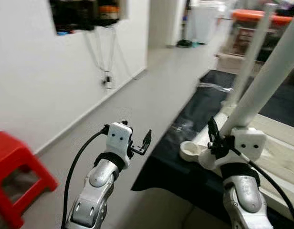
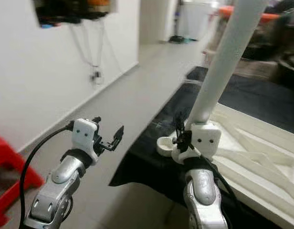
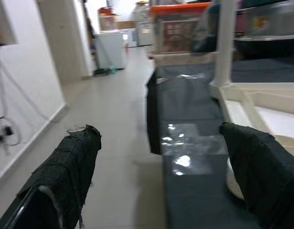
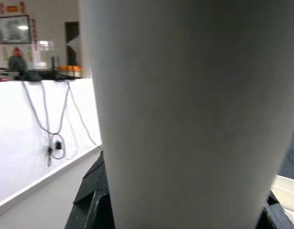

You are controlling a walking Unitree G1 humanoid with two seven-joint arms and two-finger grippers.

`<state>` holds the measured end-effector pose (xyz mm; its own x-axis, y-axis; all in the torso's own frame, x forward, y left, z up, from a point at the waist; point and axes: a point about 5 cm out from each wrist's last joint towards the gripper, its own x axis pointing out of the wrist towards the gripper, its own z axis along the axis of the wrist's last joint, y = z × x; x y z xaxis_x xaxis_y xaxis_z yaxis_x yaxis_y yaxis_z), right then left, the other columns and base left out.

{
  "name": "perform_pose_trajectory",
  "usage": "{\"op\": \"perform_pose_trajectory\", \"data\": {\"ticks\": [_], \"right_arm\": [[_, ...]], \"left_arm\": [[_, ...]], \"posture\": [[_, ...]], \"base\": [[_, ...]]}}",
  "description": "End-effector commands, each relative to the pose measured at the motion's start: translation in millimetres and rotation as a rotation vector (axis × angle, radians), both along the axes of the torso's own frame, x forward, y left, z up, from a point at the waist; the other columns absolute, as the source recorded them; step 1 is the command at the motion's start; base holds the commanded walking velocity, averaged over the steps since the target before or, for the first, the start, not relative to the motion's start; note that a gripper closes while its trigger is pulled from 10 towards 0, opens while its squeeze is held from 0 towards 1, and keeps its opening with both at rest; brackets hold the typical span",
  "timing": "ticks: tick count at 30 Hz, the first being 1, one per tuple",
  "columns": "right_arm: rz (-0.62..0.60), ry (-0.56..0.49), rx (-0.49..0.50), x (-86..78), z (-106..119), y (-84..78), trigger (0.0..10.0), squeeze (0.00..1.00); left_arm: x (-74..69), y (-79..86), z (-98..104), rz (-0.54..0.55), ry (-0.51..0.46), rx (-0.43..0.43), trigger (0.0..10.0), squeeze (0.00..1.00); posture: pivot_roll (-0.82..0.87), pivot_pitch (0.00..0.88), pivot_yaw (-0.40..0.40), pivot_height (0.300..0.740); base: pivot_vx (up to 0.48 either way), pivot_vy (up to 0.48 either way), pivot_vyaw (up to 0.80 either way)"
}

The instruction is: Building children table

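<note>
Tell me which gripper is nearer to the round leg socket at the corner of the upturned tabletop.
Right. The right gripper holds a white table leg just beside the round leg socket. The left gripper hangs open over the floor, off the black mat's edge.

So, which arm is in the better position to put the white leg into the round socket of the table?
The right. The right gripper already grips the white leg just beside the round socket on the upturned tabletop. The left gripper hangs open over the floor, holding nothing.
</note>
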<state>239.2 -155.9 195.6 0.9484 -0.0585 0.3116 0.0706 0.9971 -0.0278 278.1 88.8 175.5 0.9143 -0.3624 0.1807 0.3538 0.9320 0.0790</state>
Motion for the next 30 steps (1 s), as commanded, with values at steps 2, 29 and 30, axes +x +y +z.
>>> {"op": "perform_pose_trajectory", "data": {"ticks": [2,29,30], "right_arm": [[0.002,-0.025,0.006,-2.1,6.4,5.8,10.0,0.00],[-0.024,-0.092,0.035,1.7,24.5,3.5,10.0,0.00],[-0.024,-0.092,0.035,1.7,24.5,3.5,10.0,0.00]], "left_arm": [[1.4,-1.4,2.0,-0.001,-0.007,0.019,10.0,0.00],[1.2,0.6,1.5,-0.002,-0.020,0.053,10.0,0.00],[1.2,0.6,1.5,-0.002,-0.020,0.053,10.0,0.00]], "posture": [[0.07,0.000,-0.073,0.740],[0.08,0.000,-0.083,0.740],[0.08,0.000,-0.083,0.740]], "base": [[0.000,0.000,-0.31],[0.000,0.000,0.00],[0.000,0.000,0.00]]}}
